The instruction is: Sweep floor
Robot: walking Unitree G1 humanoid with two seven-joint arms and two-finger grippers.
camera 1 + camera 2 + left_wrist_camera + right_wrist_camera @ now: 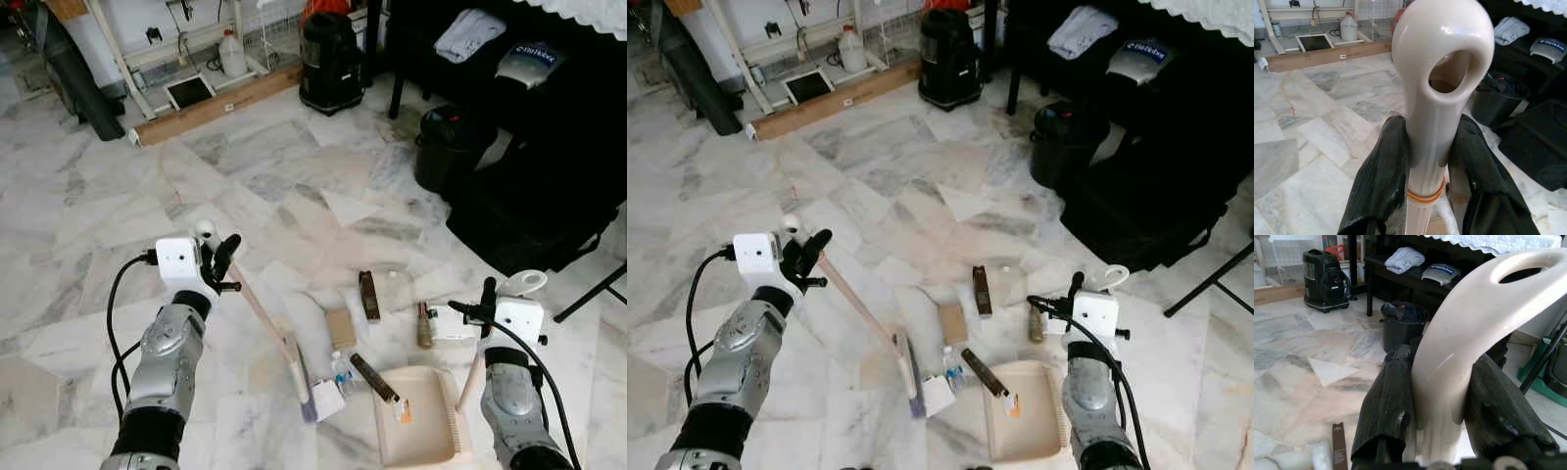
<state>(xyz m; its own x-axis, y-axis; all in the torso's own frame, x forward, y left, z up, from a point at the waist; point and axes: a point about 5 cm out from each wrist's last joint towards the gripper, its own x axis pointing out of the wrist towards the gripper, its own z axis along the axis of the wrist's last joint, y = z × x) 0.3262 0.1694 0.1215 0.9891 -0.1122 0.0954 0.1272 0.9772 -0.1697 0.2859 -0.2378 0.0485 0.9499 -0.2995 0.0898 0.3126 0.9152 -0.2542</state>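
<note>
While each tool pinches broom (265,318) or dustpan (419,421), open marble floor (88,206) spreads leftward.

broom (265,323) left of dustpan (419,416), litter between them, bin (449,147) beyond, vacuum cleaner (328,61) farther back

one broom (269,328), one dustpan (419,416), one black bin (453,147), two claws (223,257)

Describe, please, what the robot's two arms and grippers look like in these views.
Both arms are silver-grey metal shells with darker joints. Each wrist carries a white, boxy camera module with a black cable looping back along the forearm. The left gripper and the right gripper each have two long black fingers; the fingers have a finely ribbed, matte surface in the wrist views.
</note>
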